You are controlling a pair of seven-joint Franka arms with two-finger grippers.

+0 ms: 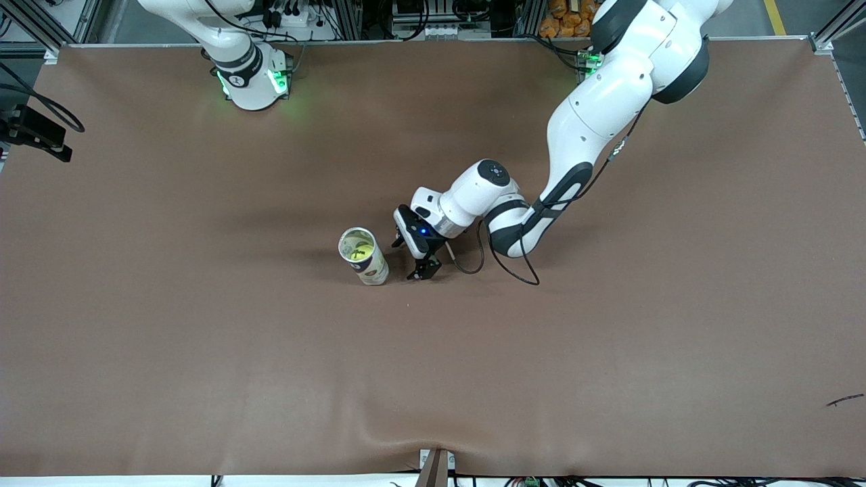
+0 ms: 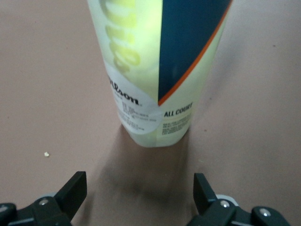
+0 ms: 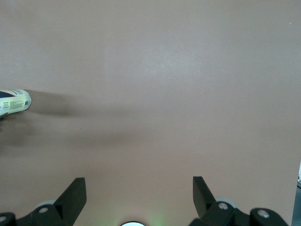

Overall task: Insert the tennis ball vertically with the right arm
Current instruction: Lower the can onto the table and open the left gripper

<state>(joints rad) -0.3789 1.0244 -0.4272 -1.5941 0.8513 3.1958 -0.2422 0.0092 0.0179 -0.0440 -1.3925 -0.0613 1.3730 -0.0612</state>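
**Open tennis ball can upright at mid-table, left end effector low beside it**

Front view: tennis ball can [image 1: 364, 256] standing upright on the brown table [image 1: 203, 338], mouth open, yellow-green tennis ball [image 1: 358, 251] visible inside. Left end effector [image 1: 414, 260] down close to the table, just beside the can toward the left arm's end, fingers spread wide, nothing gripped. Left arm reaching in from its base at the top of the view. Right arm's base and lower links seen at the top; right end effector partly in frame at the left edge. Small dark scrap [image 1: 844, 400] near the table's edge at the left arm's end, nearer the camera.

Left wrist view: can [image 2: 157, 70] close ahead, clear plastic with a blue and orange label, "Wilson" and "ALL COURT" printed near the base. Both black fingertips [image 2: 75, 190] wide apart, short of the can, not touching it. Tiny pale crumb [image 2: 46, 154] on the table nearby.

Right wrist view: right end effector [image 3: 139, 195] hanging over bare table, fingertips [image 3: 203, 193] spread fully, holding nothing. Base of the can [image 3: 14, 101] just at the frame's edge, well apart.
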